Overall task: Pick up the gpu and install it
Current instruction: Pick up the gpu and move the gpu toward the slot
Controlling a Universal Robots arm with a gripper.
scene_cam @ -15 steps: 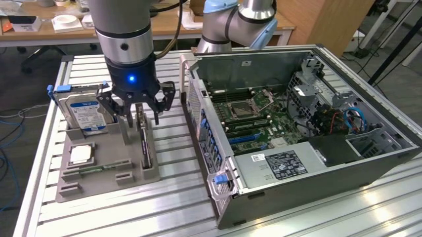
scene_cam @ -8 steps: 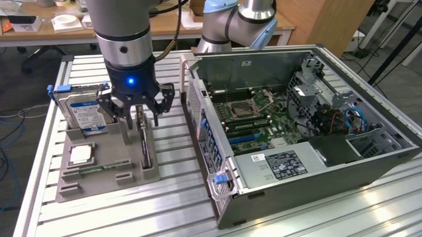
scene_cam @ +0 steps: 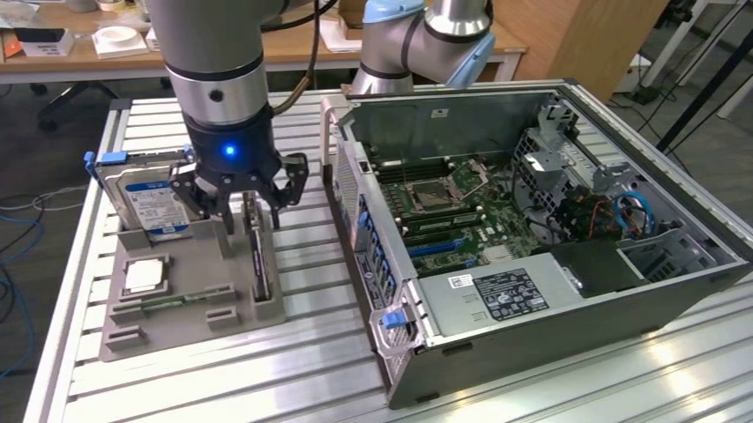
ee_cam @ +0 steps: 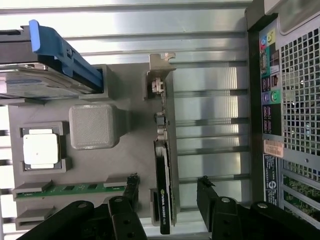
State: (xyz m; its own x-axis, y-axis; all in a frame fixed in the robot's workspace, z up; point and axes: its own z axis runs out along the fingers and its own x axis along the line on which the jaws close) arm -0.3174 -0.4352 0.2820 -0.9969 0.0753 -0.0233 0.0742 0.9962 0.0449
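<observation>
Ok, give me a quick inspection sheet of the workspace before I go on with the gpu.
Surface: slatted metal table carrying a grey holder tray.
Job's things: gpu standing on edge in the tray; open computer case on the exterior view's right.
Clutter: hard drive, processor chip and memory strip in the tray.
Grippers: hand open, a finger either side of the gpu, gaps showing.
Cables: blue cables inside the case; floor cables.
Surroundings: wooden desk, second arm behind.
</observation>
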